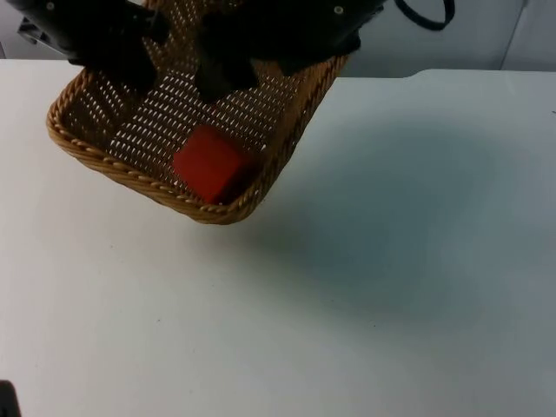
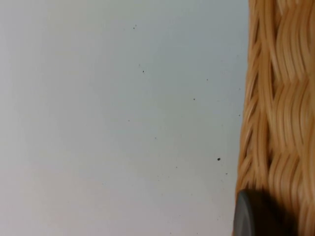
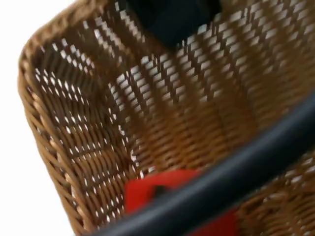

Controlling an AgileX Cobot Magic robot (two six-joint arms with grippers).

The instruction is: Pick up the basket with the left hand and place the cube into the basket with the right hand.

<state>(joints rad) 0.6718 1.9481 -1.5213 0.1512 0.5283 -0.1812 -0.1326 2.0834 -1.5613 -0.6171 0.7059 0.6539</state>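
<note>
Overhead, left gripper (image 2: 256, 216) jaws clamp the basket (image 1: 104, 152) rim; right gripper (image 1: 221, 74) jaws' gap unclear above cube (image 1: 211, 163).

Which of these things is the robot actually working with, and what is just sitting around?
Part of the job:
- wicker basket, held up off the table, tilted
- red cube, lying inside the basket
- left end effector, at the basket's rim
- right end effector, above the basket

Just there:
- white table
- grey partition wall
</note>
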